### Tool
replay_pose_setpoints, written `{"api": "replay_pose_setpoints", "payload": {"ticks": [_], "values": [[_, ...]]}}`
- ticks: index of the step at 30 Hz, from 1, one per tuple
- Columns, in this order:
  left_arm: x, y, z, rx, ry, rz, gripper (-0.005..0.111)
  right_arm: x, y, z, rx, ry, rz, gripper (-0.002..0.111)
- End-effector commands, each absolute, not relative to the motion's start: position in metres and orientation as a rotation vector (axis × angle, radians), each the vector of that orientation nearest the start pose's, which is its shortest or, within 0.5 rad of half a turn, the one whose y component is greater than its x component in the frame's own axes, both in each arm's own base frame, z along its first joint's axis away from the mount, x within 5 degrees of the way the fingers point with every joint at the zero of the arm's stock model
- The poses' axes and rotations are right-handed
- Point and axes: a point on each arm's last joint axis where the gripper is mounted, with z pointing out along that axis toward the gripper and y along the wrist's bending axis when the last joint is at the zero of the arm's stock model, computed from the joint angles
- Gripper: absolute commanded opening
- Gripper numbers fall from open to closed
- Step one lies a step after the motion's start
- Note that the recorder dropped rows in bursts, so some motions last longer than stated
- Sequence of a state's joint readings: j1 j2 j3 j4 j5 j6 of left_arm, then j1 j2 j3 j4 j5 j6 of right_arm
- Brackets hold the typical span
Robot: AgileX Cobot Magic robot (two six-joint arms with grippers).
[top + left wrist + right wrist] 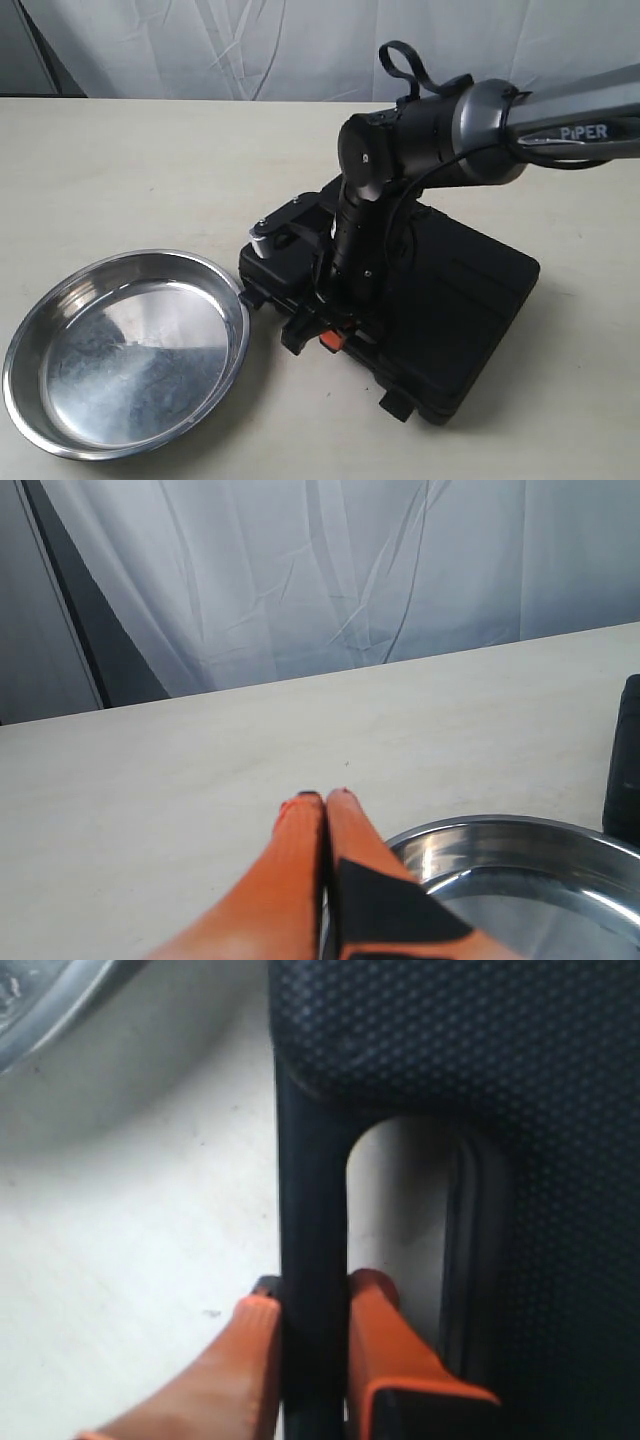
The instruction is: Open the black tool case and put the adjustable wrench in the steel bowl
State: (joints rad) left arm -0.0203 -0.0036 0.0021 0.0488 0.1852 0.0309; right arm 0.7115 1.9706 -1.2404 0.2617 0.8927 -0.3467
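The flat black plastic tool case (470, 310) is unopened, with the right gripper (312, 1295) pinching its handle (312, 1160), the left gripper (325, 798) closed on nothing, and the shiny round steel bowl (125, 350) empty.

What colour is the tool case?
The case is black, with a fine dimpled texture on its surface; this shows best in the right wrist view.

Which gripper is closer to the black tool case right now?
Right. The right gripper is clamped on the handle of the black tool case; the left gripper hangs shut by the steel bowl, apart from the case.
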Motion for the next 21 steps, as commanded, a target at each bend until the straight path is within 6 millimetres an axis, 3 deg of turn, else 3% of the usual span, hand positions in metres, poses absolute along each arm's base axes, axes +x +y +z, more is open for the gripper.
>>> {"api": "replay_pose_setpoints", "payload": {"ticks": [1, 4, 8, 10, 12, 16, 21], "values": [[0.0561, -0.0004, 0.1969, 0.075, 1.661, 0.049, 0.000, 0.2645, 0.2546, 0.1402, -1.300, 2.840, 0.372, 0.000], [0.0561, -0.0004, 0.1969, 0.075, 1.661, 0.049, 0.000, 0.2654, 0.2543, 0.1379, -1.294, 2.817, 0.364, 0.008], [0.0561, -0.0004, 0.1969, 0.075, 1.661, 0.049, 0.000, 0.2657, 0.2545, 0.1379, -1.295, 2.812, 0.364, 0.030], [0.0561, -0.0004, 0.1969, 0.075, 1.661, 0.049, 0.000, 0.2653, 0.2542, 0.1379, -1.298, 2.817, 0.364, 0.033], [0.0561, -0.0004, 0.1969, 0.075, 1.661, 0.049, 0.000, 0.2650, 0.2537, 0.1378, -1.311, 2.817, 0.359, 0.026], [0.0561, -0.0004, 0.1969, 0.075, 1.661, 0.049, 0.000, 0.2635, 0.2526, 0.1377, -1.349, 2.819, 0.353, -0.001], [0.0561, -0.0004, 0.1969, 0.075, 1.661, 0.049, 0.000, 0.2636, 0.2523, 0.1399, -1.350, 2.810, 0.351, -0.001]]}}
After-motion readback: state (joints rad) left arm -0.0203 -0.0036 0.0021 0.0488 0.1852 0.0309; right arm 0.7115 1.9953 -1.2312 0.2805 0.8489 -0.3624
